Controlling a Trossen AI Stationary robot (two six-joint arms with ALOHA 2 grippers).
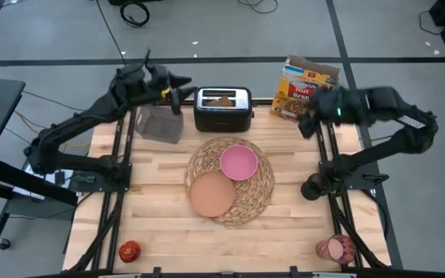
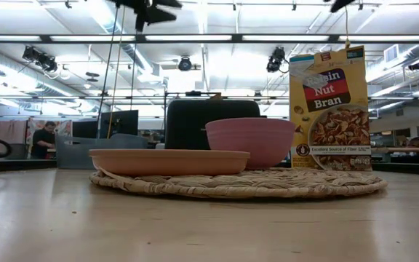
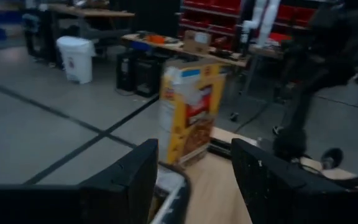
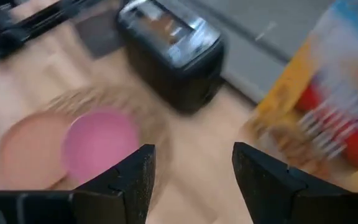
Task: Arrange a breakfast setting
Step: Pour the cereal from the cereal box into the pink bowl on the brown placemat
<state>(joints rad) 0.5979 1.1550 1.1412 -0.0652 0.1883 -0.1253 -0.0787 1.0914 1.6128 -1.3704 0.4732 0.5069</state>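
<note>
A round woven placemat (image 1: 247, 202) lies at the table's middle. On it stand a pink bowl (image 1: 238, 161) and a salmon-tan plate (image 1: 212, 194). A toast slice (image 1: 221, 99) sticks up from the toaster (image 1: 222, 116) at the far edge. A red apple (image 1: 130, 250) sits at the near left and a pinkish-red cup (image 1: 337, 249) lies at the near right. My left gripper (image 3: 194, 180) (image 1: 180, 91) hovers open, raised, left of the toaster. My right gripper (image 4: 194, 180) hovers open, raised, by the cereal box (image 1: 307, 120). Neither has anything between its fingers.
A yellow cereal box (image 1: 306, 86) stands at the far right, beside the toaster. A grey container (image 1: 159, 123) sits at the far left. Bare wood shows along the near edge (image 1: 230, 247), between the apple and the cup.
</note>
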